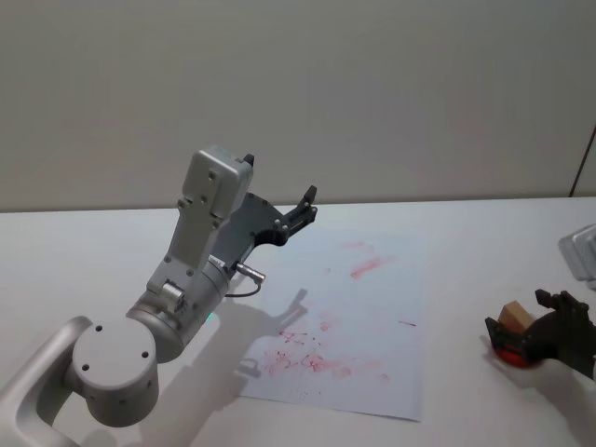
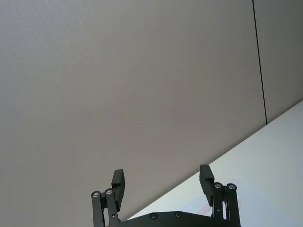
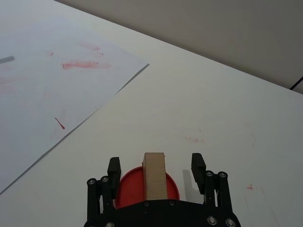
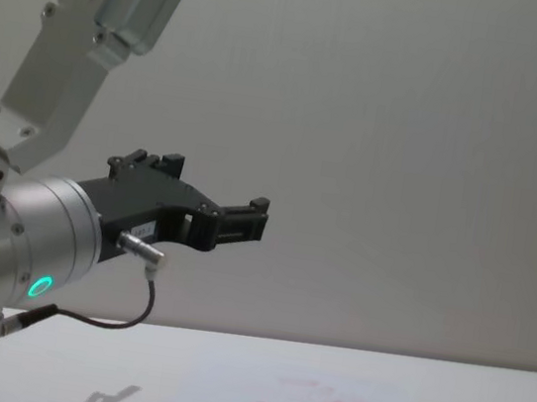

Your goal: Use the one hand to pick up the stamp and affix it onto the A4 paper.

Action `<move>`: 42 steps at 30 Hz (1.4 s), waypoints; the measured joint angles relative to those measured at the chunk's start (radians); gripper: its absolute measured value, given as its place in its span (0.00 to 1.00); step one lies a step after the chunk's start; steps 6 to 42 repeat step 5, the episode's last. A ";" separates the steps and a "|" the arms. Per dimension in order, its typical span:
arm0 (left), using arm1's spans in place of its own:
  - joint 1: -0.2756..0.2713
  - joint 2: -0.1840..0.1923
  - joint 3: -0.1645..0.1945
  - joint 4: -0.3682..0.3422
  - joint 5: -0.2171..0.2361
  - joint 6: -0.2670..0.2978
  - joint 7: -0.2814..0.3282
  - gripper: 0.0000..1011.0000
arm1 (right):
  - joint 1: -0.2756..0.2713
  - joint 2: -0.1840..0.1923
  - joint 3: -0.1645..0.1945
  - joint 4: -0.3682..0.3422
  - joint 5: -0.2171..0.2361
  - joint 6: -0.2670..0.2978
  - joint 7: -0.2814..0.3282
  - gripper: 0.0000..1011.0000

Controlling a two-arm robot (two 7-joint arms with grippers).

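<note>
my right end effector (image 3: 156,165) is spread wide around the stamp (image 3: 155,175), fingers not touching it. the stamp stands on a red ink pad (image 3: 130,187) at four o'clock on the worktop (image 1: 466,223), well right of the a4 paper (image 1: 363,317). closing off-centre could tip the block or drag the pad. my left end effector (image 1: 305,207), open, hangs raised above the paper's ten o'clock corner.
</note>
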State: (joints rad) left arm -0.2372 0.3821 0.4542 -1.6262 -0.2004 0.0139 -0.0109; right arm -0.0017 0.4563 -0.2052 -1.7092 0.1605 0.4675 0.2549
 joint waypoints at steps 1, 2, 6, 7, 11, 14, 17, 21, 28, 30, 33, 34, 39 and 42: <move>0.000 0.000 0.000 0.000 0.000 0.000 0.000 0.99 | 0.000 0.000 0.000 0.000 0.000 0.000 0.000 0.89; 0.000 0.000 0.000 0.000 0.000 0.000 0.000 0.99 | 0.000 0.000 0.000 0.000 0.000 0.000 0.001 0.93; 0.000 0.000 0.000 0.000 0.000 0.000 0.000 0.99 | 0.001 0.000 -0.001 0.001 -0.001 0.000 0.001 0.99; 0.000 0.000 0.000 0.000 0.000 0.000 0.000 0.99 | 0.001 0.000 -0.001 0.001 -0.001 0.000 0.001 0.99; 0.000 0.000 0.000 0.000 0.000 0.000 0.000 0.99 | 0.001 0.000 -0.001 0.001 -0.001 0.000 0.001 0.99; 0.000 0.000 0.000 0.000 0.000 0.000 0.000 0.99 | 0.001 0.000 -0.001 0.001 -0.001 0.000 0.001 0.99; 0.000 0.000 0.000 0.000 0.000 0.000 0.000 0.99 | 0.001 0.000 -0.001 0.001 -0.001 0.000 0.001 0.99; 0.000 0.000 0.000 0.000 0.000 0.000 0.000 0.99 | 0.001 0.000 -0.001 0.001 -0.001 0.000 0.001 0.99; 0.000 0.000 0.000 0.000 0.000 0.000 0.000 0.99 | 0.001 0.000 -0.001 0.001 -0.001 0.000 0.001 0.99; 0.000 0.000 0.000 0.000 0.000 0.000 0.000 0.99 | 0.001 0.000 -0.001 0.001 -0.001 0.000 0.001 0.99; 0.000 0.000 0.000 0.000 0.000 0.000 0.000 0.99 | 0.001 0.000 -0.001 0.001 -0.001 0.000 0.001 0.99; 0.000 0.000 0.000 0.000 0.000 0.000 0.000 0.99 | 0.001 0.000 -0.001 0.001 -0.001 0.000 0.001 0.99; 0.000 0.000 0.000 0.000 0.000 0.000 0.000 0.99 | 0.001 0.000 -0.001 0.001 -0.001 0.000 0.001 0.99; 0.000 0.000 0.000 0.000 0.000 0.000 0.000 0.99 | 0.001 0.000 -0.001 0.001 -0.001 0.000 0.001 0.99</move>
